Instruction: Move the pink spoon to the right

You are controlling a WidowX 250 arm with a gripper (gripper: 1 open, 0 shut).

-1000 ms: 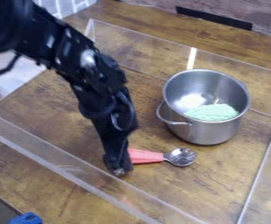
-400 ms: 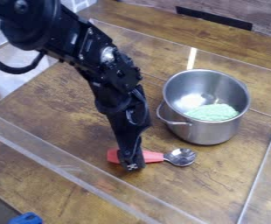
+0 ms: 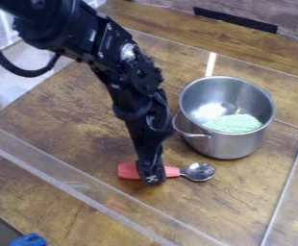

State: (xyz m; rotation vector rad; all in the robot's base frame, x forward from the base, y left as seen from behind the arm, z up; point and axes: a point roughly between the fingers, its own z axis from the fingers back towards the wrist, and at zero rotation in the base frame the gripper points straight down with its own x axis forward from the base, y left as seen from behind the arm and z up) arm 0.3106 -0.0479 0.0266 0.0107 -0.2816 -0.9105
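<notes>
Gripper [image 3: 149,178] is right down at the table now, tips planted over the pink spoon [image 3: 164,173], jaws spread as wide as they go and nothing pinched yet, though the fingertips themselves are dark and hard to separate. From the left: a stub of the coral handle pokes out beside the fingers, the gripper covers the handle's middle, more handle shows on the far side, and then the shiny round bowl points off to the right. The spoon lies flat on the wooden table [image 3: 62,120], just in front of the steel pot [image 3: 225,117] with green contents, near it but apart.

It looks light and stiff. That thick plastic handle should give a better grip than the slick metal bowl, so the middle of the handle is the place.

Arm comes in from upper left, steeply down, wrist nearly vertical.
</notes>
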